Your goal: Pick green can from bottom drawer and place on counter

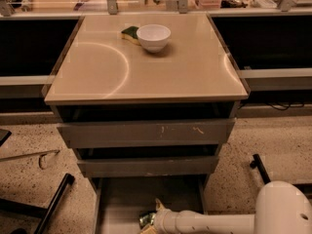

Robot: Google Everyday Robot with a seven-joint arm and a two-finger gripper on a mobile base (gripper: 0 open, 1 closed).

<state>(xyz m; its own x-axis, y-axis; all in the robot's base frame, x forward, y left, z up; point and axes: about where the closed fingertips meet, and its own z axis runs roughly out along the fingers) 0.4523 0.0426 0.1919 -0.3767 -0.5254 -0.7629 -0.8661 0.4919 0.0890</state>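
Camera view — end effector (pixel 157 212) beside maybe-tilted green can (pixel 146 220).

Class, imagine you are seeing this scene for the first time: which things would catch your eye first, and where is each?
The big glossy beige counter fills the middle, with a white bowl near its far edge and a green-yellow sponge just left of it. At the bottom, the robot's white arm reaches into the open bottom drawer, its gripper right by the green can.
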